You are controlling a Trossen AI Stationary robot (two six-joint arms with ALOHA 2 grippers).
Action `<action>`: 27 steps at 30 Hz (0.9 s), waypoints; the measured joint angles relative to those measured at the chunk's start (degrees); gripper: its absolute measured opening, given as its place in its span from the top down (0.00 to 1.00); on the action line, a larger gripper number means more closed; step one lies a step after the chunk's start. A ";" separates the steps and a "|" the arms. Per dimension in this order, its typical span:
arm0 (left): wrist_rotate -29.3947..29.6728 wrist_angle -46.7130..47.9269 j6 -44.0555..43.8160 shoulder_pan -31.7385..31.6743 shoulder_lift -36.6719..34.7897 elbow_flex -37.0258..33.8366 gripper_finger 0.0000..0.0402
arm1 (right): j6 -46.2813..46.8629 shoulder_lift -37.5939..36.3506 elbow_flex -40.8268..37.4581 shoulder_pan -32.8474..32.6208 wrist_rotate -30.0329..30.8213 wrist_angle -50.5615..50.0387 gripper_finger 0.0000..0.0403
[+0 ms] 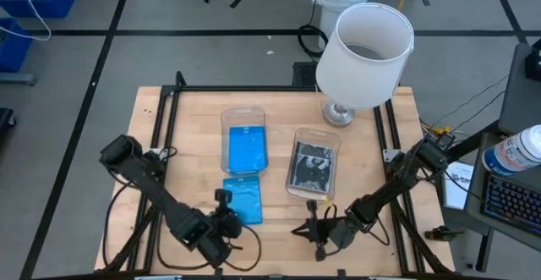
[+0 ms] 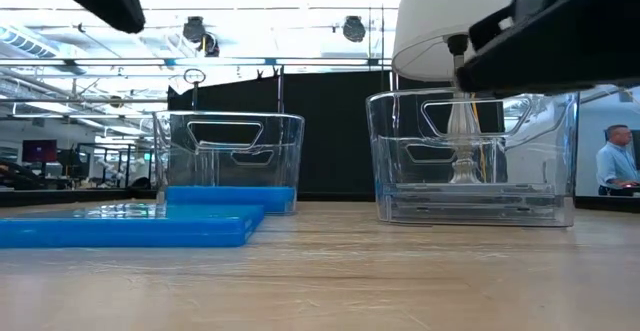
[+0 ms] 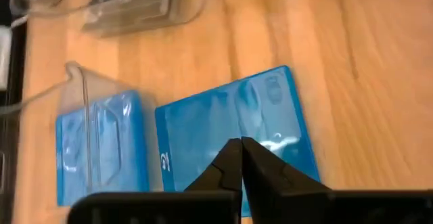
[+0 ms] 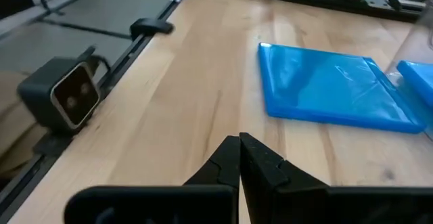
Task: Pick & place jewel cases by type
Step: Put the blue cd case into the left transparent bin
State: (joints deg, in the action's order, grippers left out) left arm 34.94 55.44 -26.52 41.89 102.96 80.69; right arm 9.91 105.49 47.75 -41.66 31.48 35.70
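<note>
Blue case loose on the desk, both grippers shut and empty

We see one blue jewel case [image 1: 243, 200] lying flat on the desk [image 1: 194, 128], just at 6 o'clock of the left bin [image 1: 243, 139], which already holds blue cases; the right bin [image 1: 314, 163] holds the clear disc cases. Our left gripper [image 3: 241, 146] hovers over the loose case with its fingers pressed together, holding nothing; the right gripper [image 4: 239, 145] waits at about 5 o'clock, likewise closed and empty. We judge the risk to be this: coming down closed, the left gripper would only push the thin case along the desk or jam it against the bin's wall.
</note>
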 joint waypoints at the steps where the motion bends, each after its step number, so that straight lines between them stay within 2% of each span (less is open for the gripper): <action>1: 0.60 -0.76 -1.78 0.35 0.00 -0.99 0.98 | 0.57 -0.02 0.00 0.38 -0.02 0.18 1.00; 11: 0.87 -13.06 -8.52 -2.76 0.00 -13.72 0.99 | 2.95 -0.02 0.00 1.13 0.23 2.80 1.00; 17: -8.48 -21.20 -7.46 -6.44 0.86 -19.32 0.98 | 2.60 -0.02 0.00 1.90 0.28 3.17 1.00; 23: -12.01 -26.08 -7.04 -6.90 1.63 -22.46 0.99 | 2.52 -0.02 0.00 1.98 0.28 2.35 1.00; 27: -13.08 -32.51 -7.16 -6.17 4.12 -23.32 0.98 | 2.89 -0.02 0.00 1.98 0.23 0.85 1.00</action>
State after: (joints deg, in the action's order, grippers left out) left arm 21.85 22.93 -33.68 35.72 107.08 57.37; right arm 12.80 105.47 47.75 -39.68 31.72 36.55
